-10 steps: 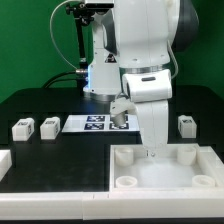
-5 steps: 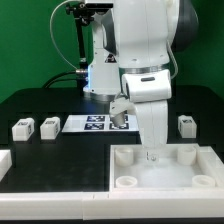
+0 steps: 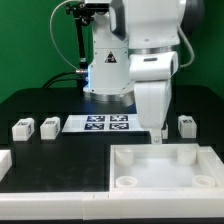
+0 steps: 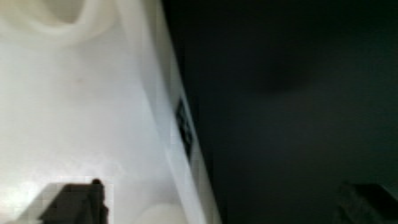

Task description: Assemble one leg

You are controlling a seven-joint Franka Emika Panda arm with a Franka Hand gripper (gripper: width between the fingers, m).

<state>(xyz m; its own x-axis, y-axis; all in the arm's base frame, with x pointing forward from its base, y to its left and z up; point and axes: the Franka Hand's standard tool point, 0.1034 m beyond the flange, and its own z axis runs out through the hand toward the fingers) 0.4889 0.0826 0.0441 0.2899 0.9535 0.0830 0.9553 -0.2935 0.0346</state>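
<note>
While the end effector (image 3: 160,136) hangs just over the back rim of the tray (image 3: 160,175), toward the exterior view's right, we see its fingers (image 4: 71,203) spread wide in the wrist view, with nothing between them. In that view the tray's straight edge runs through the gap, with white tray beneath one finger and dark desk (image 3: 60,150) beneath the other.

One leg (image 3: 186,125) stands on the desk at the exterior view's right, near the end effector but apart from it, just behind the tray's back corner. Two more legs (image 3: 22,128) (image 3: 50,127) sit side by side at the left, beside the marker board (image 3: 100,123). A strip of bare desk separates the board from the tray's rim, and a wider dark stretch lies between the tray's left wall and a white piece (image 3: 4,160) cut off by the frame.
</note>
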